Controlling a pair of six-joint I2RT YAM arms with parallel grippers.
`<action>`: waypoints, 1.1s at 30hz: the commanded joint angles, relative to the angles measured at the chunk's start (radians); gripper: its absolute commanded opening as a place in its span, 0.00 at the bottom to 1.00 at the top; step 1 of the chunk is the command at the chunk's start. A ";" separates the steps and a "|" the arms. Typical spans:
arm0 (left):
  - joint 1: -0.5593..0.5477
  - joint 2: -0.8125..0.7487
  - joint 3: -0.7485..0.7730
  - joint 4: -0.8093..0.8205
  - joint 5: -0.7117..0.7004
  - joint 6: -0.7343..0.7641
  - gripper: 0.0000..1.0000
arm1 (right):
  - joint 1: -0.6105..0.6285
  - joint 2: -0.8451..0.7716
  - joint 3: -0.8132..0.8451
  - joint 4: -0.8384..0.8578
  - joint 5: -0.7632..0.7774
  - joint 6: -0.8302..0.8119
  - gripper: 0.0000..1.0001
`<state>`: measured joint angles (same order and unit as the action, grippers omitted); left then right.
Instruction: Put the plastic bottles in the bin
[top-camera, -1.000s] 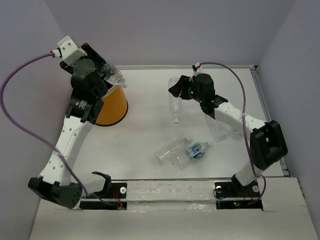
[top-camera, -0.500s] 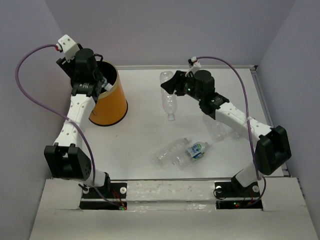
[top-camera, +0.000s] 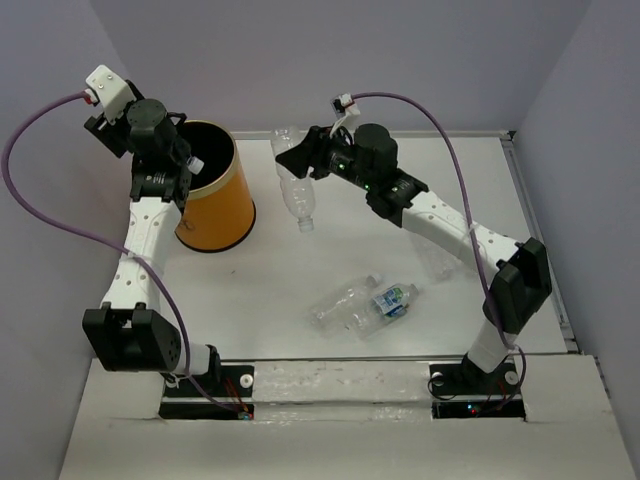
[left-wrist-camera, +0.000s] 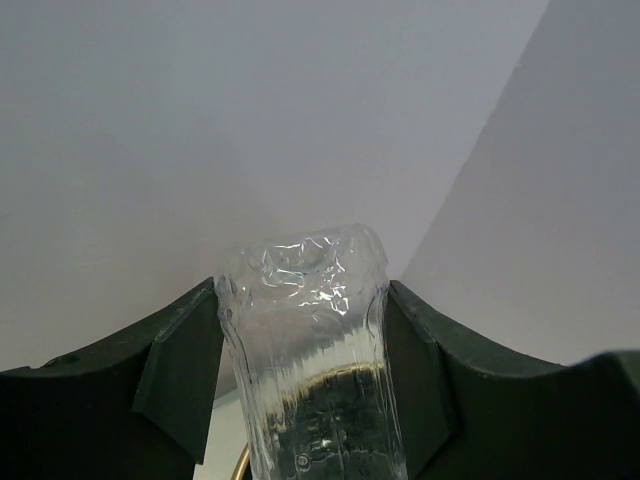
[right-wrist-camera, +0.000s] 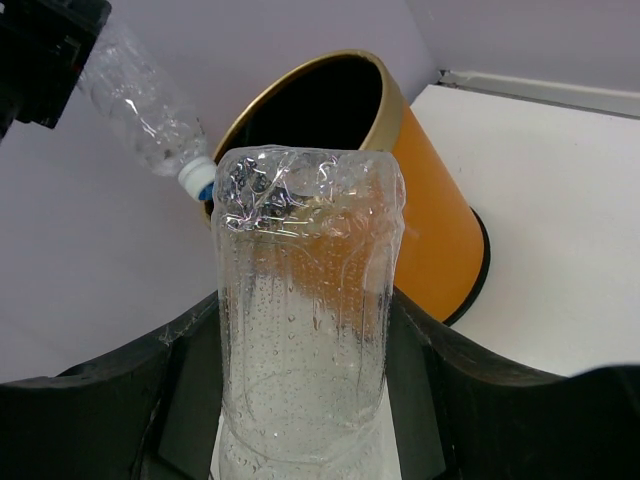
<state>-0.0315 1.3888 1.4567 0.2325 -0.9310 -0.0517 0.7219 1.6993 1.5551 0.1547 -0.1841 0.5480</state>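
The orange bin (top-camera: 222, 205) stands at the back left, its black inside open upward; it also shows in the right wrist view (right-wrist-camera: 425, 200). My left gripper (top-camera: 176, 152) is shut on a clear bottle (left-wrist-camera: 310, 340), whose white cap (top-camera: 197, 160) points down over the bin's mouth. That bottle also shows in the right wrist view (right-wrist-camera: 140, 105). My right gripper (top-camera: 300, 157) is shut on a second clear bottle (top-camera: 298, 200), held cap down in the air just right of the bin; its base fills the right wrist view (right-wrist-camera: 310, 320). Two bottles (top-camera: 343, 306), one with a blue-green label (top-camera: 393, 299), lie at the table's front middle.
Another clear bottle (top-camera: 440, 260) lies under my right forearm at the right. The table's raised back edge (top-camera: 470, 133) runs behind the arms, with lavender walls close on the left, back and right. The left arm's purple cable (top-camera: 30, 235) loops out to the left.
My right gripper has carried its bottle left and up, from mid-table to beside the bin. My left gripper has swung left, keeping its bottle tipped over the bin's mouth.
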 joint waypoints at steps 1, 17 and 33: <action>-0.004 0.006 -0.064 0.178 -0.054 0.033 0.25 | 0.022 0.052 0.141 0.026 -0.008 -0.010 0.31; -0.033 -0.177 -0.119 -0.122 0.361 -0.296 0.99 | 0.031 0.497 0.885 0.031 -0.046 0.029 0.30; -0.030 -0.815 -0.656 -0.426 0.755 -0.499 0.99 | 0.122 0.813 1.129 0.548 0.230 0.046 0.27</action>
<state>-0.0639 0.6373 0.8368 -0.1036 -0.2176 -0.5320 0.8001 2.5378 2.6308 0.5148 -0.0895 0.6235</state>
